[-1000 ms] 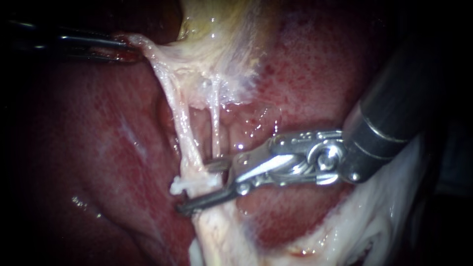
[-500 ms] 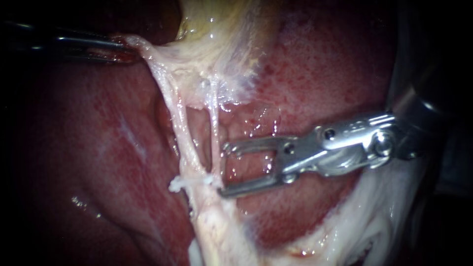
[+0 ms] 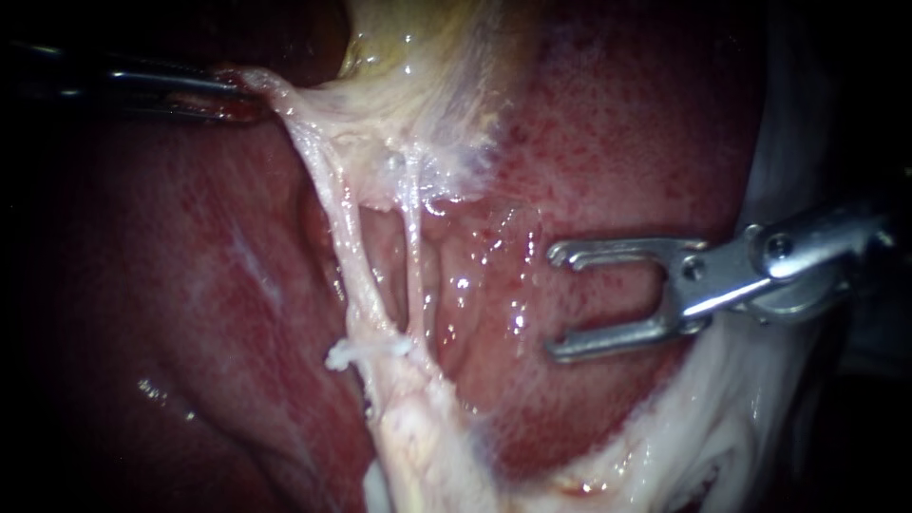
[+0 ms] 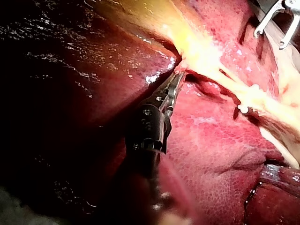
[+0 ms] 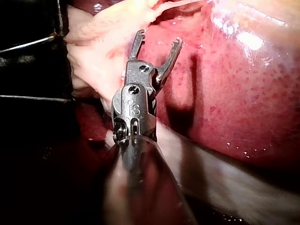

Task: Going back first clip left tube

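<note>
The left tube (image 3: pixel 353 242) runs stretched from the pale gallbladder (image 3: pixel 418 66) downward, and a white clip (image 3: pixel 366 351) sits across its lower end. A thinner right tube (image 3: pixel 415 247) runs beside it. My right instrument (image 3: pixel 556 301) stands to the right of both tubes over the liver, jaws open and empty; the right wrist view shows the same open jaws (image 5: pixel 159 40). My left instrument (image 3: pixel 237 93) comes in at the upper left, jaws shut on gallbladder tissue and pulling it leftward, which also shows in the left wrist view (image 4: pixel 177 77).
Red liver (image 3: pixel 617 142) surrounds the tubes. Whitish fatty tissue (image 3: pixel 722 418) lies along the lower right, under the right instrument's shaft. In the left wrist view the right instrument's open jaws (image 4: pixel 276 21) stand far beyond the clip (image 4: pixel 243 108).
My right instrument has drawn back to the right from the left tube with its jaws open, leaving the white clip on the tube. The left instrument has held still.
</note>
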`<state>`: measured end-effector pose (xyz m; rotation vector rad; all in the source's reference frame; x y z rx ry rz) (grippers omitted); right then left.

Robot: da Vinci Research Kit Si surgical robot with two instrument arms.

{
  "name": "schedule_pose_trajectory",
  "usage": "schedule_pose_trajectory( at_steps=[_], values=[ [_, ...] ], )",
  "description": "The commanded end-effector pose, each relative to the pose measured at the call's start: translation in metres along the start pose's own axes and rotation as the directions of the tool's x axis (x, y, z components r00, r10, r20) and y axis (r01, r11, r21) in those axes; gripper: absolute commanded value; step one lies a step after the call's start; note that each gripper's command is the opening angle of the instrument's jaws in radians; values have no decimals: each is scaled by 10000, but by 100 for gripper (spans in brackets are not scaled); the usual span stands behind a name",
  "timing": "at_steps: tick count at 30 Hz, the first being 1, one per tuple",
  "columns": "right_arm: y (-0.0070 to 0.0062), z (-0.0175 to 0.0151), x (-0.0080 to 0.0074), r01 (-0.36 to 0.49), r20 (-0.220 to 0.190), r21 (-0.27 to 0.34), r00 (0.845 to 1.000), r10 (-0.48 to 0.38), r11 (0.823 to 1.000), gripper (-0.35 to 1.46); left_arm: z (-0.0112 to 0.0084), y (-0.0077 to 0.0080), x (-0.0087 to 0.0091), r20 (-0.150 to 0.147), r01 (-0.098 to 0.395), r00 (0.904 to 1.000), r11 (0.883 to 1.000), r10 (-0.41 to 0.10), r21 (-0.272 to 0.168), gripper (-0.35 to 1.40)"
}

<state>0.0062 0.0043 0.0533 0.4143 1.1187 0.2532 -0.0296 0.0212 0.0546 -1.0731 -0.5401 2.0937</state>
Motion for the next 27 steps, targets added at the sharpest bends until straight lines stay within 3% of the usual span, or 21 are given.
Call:
schedule_pose_trajectory(
  at_steps=[1,16,27],
  values=[
    [1,-2,1,-10,0,8,10000,10,10000,50,2,1,-1,-1,8,10000,10000,-8,32,-35],
    [0,-4,1,52,0,15,10000,-52,10000,50,54,15,-25,31,-157,9999,9996,157,-226,-35],
    [-3,-1,4,49,-7,90,10000,-49,9999,50,55,15,-26,39,-166,9999,9995,167,-263,-35]
  ],
)
